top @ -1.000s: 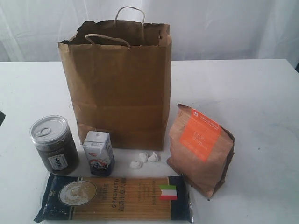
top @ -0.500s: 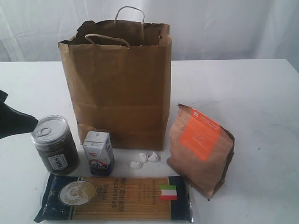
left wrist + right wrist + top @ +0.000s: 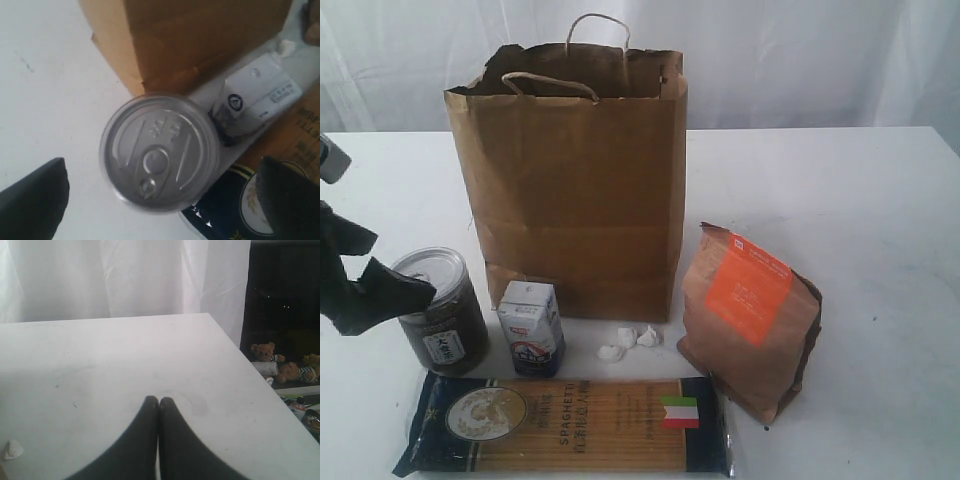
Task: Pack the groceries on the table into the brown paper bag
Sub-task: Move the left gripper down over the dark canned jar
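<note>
I am hovering my left gripper [image 3: 162, 167] over the dark glass jar with the silver pull-tab lid [image 3: 440, 312]. My black fingers [image 3: 35, 200] are standing spread wide on either side of its rim and touching nothing. I judge that this lets them drop around the round body without knocking it over.

The jar is standing upright on the wide white tabletop [image 3: 850, 190], just in front of the left front corner of the tall kraft-brown paper bag with twisted-cord handles [image 3: 570, 190]. The bag is standing upright with its mouth gaping, leaving a way in from above; I cannot see inside it.

The small white-and-blue carton [image 3: 532, 327] is standing just beside the jar, in front of the bag's left part. The long dark-ended spaghetti pack [image 3: 570, 425] is lying flat further out in front of the bag. The orange-labelled brown pouch [image 3: 750, 320] is leaning upright off the bag's right front corner.

I am holding my right gripper [image 3: 159, 402] pinched together on nothing above bare tabletop, probably to stay clear of the left arm's work. I cannot place it relative to the bag.
</note>
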Controlling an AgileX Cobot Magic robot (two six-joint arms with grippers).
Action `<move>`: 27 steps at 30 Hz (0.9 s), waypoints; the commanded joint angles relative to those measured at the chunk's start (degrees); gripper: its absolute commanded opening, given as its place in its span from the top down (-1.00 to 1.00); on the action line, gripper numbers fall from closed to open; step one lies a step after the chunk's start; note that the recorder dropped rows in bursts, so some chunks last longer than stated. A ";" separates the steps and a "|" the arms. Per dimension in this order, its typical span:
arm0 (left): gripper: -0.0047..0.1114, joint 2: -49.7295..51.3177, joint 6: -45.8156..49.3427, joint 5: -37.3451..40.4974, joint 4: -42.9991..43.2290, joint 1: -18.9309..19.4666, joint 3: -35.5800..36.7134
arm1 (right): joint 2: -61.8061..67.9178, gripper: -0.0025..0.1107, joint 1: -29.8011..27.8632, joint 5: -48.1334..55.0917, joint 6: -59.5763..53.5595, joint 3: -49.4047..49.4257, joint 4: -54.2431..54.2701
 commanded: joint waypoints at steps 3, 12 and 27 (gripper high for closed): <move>-0.87 3.08 20.97 2.01 -16.33 -0.40 0.34 | 0.10 0.96 -0.36 -0.12 -0.21 0.23 0.07; -0.87 9.28 36.46 2.77 -19.26 -0.40 0.34 | 0.10 0.96 -0.36 -0.02 -0.21 0.23 0.07; -0.87 12.84 37.50 1.70 -20.07 -0.40 0.23 | 0.10 0.96 -0.36 -0.02 -0.21 0.23 0.07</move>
